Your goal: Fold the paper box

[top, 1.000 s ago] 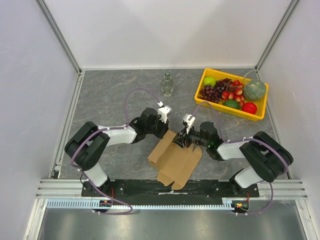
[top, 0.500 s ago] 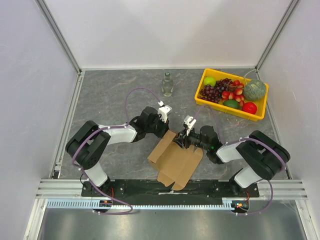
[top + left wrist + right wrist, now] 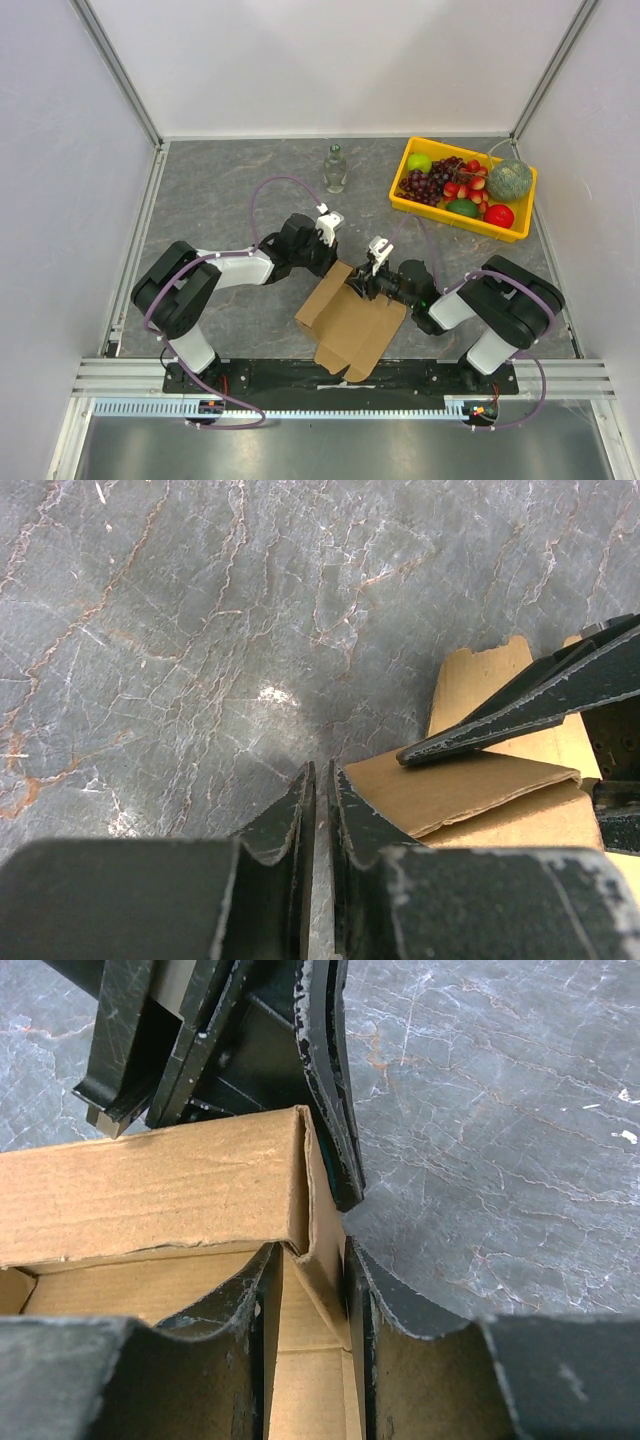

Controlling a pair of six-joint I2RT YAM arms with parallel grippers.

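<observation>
Now the right tool (image 3: 312, 1250) is squeezing in; over the last second its jaws narrow and its forearm tucks closer to the paper box (image 3: 350, 325), while the left tool (image 3: 320, 772) barely shifts; we read that as a grip being taken on a raised wall, so the fold is under way but far from finished. The box lies on the worktop (image 3: 220, 190) just ahead of the two bases, between the arms; its far corner stands up, and the nearer panels and flaps lie flat. The right tool sits about half closed, its pads astride the upright corner wall, card seemingly touching only the right-hand one. The left tool is pinched almost shut, only a slit left; the card lies just beside its outer finger, and we cannot tell whether any sits in that slit. As for surfaces: the box is plain brown corrugated card, matte, faint ribs running along the raised wall, cut edges a little frayed, creases sharp; the worktop is grey, marbled with pale and rusty veins; the black fingers are scuffed white at their rims.
</observation>
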